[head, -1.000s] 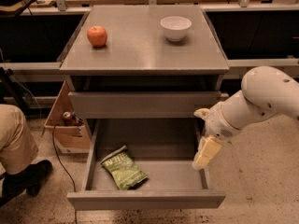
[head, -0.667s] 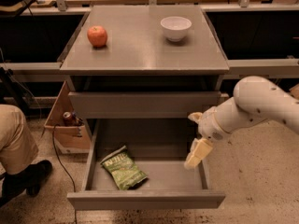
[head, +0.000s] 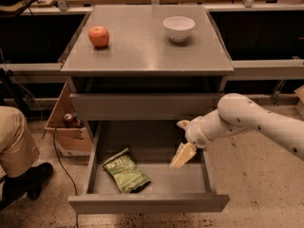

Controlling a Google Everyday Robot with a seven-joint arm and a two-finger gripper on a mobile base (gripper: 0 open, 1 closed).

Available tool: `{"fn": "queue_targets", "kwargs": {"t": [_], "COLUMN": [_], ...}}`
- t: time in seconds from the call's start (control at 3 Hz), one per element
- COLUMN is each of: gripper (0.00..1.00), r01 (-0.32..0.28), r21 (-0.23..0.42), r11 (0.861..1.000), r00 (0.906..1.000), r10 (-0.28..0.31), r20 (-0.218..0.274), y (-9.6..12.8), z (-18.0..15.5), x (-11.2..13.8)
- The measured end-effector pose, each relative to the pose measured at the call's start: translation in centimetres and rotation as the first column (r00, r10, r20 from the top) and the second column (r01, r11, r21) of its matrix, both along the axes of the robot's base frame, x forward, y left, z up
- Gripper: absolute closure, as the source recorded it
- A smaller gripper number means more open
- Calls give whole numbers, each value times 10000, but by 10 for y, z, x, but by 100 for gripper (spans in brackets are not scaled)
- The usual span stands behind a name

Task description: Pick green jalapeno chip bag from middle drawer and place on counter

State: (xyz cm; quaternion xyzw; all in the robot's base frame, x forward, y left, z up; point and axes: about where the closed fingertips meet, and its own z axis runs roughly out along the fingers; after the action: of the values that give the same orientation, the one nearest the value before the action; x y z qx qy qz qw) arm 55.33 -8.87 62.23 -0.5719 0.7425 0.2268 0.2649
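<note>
The green jalapeno chip bag (head: 124,170) lies flat on the floor of the open middle drawer (head: 147,203), in its left front part. The drawer is pulled well out of the grey cabinet. My gripper (head: 183,156) hangs from the white arm, which comes in from the right. It sits over the right half of the drawer, to the right of the bag and apart from it. It holds nothing that I can see. The counter (head: 142,51) is the grey cabinet top above.
A red apple (head: 99,36) and a white bowl (head: 179,28) stand on the counter. The upper drawer front (head: 142,106) is closed. A cardboard box (head: 64,134) holding a can stands left of the cabinet. A person's leg and shoe (head: 19,167) are at far left.
My arm and gripper have moved left, from the drawer's right wall to over its right half, nearer the bag. The bag has not moved.
</note>
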Motion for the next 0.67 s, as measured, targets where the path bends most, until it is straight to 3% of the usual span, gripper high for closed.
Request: {"fn": "queue_targets", "kwargs": {"t": [0.67], "gripper": [0], "r01": [-192], "r21": [1307], "r11": [9912], "r00": [9993], "r10": [147], "r20": [356], "y": [52], "z": [-89], "x": [38]}}
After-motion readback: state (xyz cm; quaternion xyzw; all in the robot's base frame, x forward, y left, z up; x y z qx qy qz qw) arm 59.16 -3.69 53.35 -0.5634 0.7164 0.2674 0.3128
